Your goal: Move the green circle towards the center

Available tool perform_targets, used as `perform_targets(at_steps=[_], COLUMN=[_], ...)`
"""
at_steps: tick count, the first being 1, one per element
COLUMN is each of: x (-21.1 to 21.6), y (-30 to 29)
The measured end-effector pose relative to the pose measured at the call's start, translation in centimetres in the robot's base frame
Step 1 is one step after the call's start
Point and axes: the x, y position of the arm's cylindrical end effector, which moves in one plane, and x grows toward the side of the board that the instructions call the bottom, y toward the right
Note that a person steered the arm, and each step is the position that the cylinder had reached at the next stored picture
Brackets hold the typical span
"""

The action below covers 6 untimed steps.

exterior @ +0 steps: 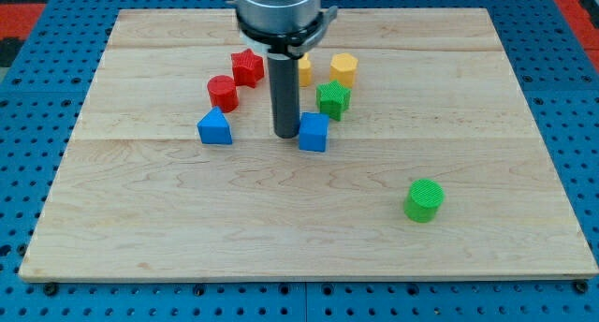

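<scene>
The green circle (pixel 424 199) is a short green cylinder at the view's lower right on the wooden board (pixel 140 219). My tip (pixel 285 135) rests on the board near its middle, far to the upper left of the green circle. It stands just left of a blue cube (pixel 314 132), close to it or touching. The rod hangs from the arm's grey end at the view's top.
A blue triangle-like block (pixel 215 127) lies left of my tip. A red cylinder (pixel 223 93) and a red star (pixel 247 67) lie at upper left. A green star-like block (pixel 332 99), a yellow hexagon (pixel 343 69) and a partly hidden yellow block (pixel 304 69) lie at upper right.
</scene>
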Motion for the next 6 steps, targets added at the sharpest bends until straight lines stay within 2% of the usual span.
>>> perform_targets(at_steps=[1,2,3,4,5,6], x=[0.0,3.1,11.6,17.0,16.7,12.9], y=[1.1,-1.3,-0.1,5.9,14.1,16.9])
